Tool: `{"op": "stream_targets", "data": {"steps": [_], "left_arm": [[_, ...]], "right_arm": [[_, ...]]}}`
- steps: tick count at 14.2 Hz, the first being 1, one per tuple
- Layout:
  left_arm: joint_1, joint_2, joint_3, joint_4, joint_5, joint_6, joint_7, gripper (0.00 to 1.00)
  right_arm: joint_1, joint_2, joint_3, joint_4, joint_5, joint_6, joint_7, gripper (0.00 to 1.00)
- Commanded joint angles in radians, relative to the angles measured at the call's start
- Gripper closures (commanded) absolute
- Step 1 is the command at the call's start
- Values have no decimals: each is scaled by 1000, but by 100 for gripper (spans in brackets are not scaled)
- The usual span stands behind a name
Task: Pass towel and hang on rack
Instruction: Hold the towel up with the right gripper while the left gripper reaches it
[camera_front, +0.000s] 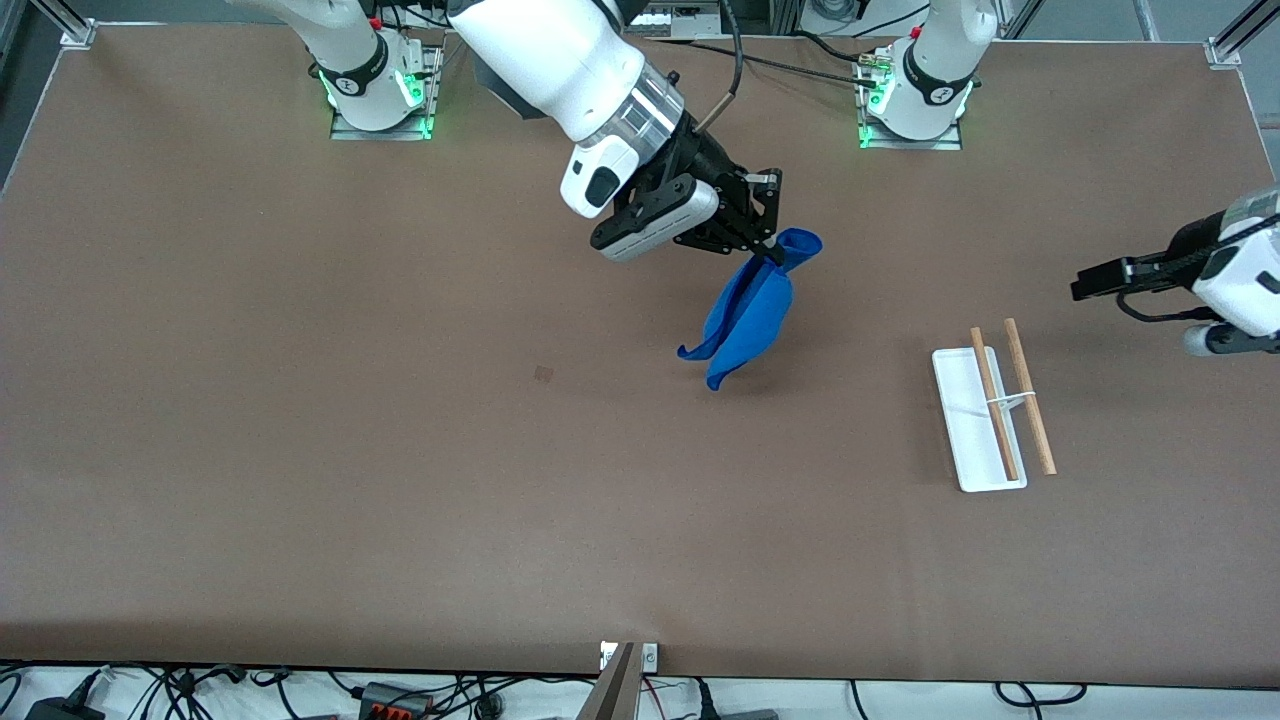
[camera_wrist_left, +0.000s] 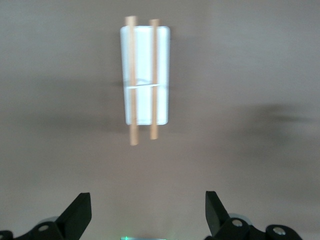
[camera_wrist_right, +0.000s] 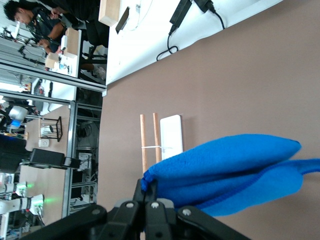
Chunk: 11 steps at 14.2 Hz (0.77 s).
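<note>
Two wooden rods top the rack (camera_front: 978, 420), which stands on its white base on the table (camera_front: 300, 450) toward the left arm's end, the task item closest to the front camera. Both rods are bare. The rack also shows in the left wrist view (camera_wrist_left: 144, 75) and, farther off, in the right wrist view (camera_wrist_right: 162, 142).

Above the middle of the table, the towel (camera_front: 750, 312) hangs in the air, bunched and folded, its lower corners clear of the surface. The right gripper (camera_front: 772, 250) is closed on the towel's upper end; the right wrist view shows its fingers pinched together on the blue cloth (camera_wrist_right: 225, 175).

The left gripper (camera_front: 1085, 282) is above the table near the left arm's end, close to the rack. Its fingers (camera_wrist_left: 77, 212) are spread wide with nothing between them. That arm is moving.
</note>
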<state>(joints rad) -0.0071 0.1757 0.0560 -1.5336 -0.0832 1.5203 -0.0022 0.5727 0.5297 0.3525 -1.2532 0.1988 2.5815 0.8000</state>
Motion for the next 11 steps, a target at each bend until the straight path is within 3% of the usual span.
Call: {"op": "stream_targets", "data": {"steps": [1, 5, 11], "left_arm": [[-1, 44, 2, 17, -82, 59, 172, 0], [-2, 132, 2, 20, -220, 119, 482, 0], [-41, 171, -18, -5, -387, 227, 770, 0]], "right_arm": [[38, 42, -1, 31, 13, 92, 30, 100], [56, 56, -1, 31, 11, 134, 42, 100], [58, 56, -1, 31, 13, 135, 42, 100]]}}
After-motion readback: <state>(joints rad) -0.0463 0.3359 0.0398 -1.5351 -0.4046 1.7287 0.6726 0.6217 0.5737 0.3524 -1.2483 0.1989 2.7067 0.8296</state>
